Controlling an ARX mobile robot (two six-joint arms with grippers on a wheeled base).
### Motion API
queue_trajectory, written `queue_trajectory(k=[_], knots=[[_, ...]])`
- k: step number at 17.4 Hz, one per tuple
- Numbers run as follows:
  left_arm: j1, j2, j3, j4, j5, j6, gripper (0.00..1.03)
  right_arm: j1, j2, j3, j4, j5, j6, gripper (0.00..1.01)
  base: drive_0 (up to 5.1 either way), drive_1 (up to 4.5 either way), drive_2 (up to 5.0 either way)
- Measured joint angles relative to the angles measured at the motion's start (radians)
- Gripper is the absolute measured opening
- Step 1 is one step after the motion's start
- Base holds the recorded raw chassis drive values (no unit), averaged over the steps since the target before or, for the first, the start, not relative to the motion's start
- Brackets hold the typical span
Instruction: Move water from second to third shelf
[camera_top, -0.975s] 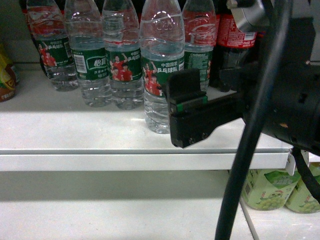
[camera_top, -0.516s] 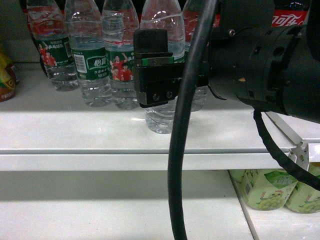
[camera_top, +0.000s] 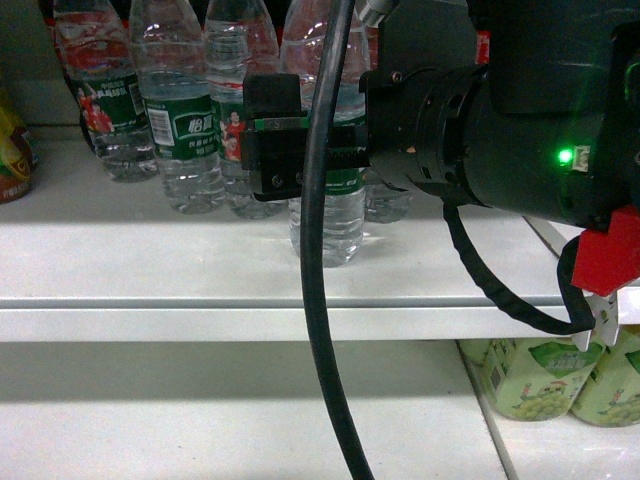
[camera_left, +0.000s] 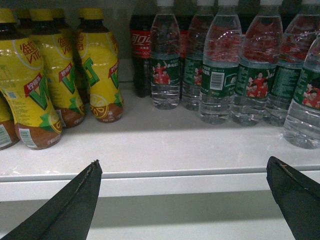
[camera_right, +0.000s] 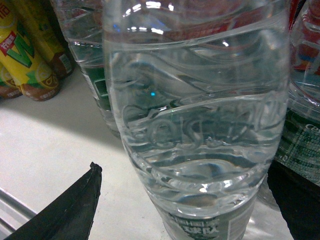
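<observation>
Upright, water (camera_top: 327, 215) cap upward

We see our right arm's bulky black cylindrical wrist housing (camera_top: 480, 140) with a lit green indicator light (camera_top: 565, 156), a thick black cable (camera_top: 318, 300), and a red plastic piece (camera_top: 607, 252) (angular, lower right).

A white shelf (camera_left: 165, 150) carries yellow lemon-tea bottles (camera_left: 95, 70) far to the left of the right gripper (camera_top: 275, 150), water bottles (camera_top: 180, 120) just left of it, and the water (camera_top: 328, 215) between its fingers; cola bottles (camera_left: 141, 50) stand behind
</observation>
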Motion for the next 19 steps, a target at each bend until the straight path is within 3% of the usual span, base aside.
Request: queue_trajectory(k=[6,11,16,19], knots=[[0.000,0.000,0.000,0.000,0.000,0.000,0.98,0.023,0.077,0.087,-0.019,0.070,0.006,0.98,0.0,0.00,0.0],[0.000,0.000,0.000,0.000,0.000,0.000,0.98,0.027,0.109,0.132,-0.031,0.111,-0.011,0.98,0.0,0.00,0.0],[0.000,0.000,0.000,0.000,0.000,0.000,0.98,0.027,0.113,0.137,-0.037,0.132,-0.018,0.51,0.0,0.00,0.0],[0.000,0.000,0.000,0.000,0.000,0.000,0.98,0.027,0.113,0.142,-0.036,0.133,-0.018,0.42,0.0,0.00,0.0]])
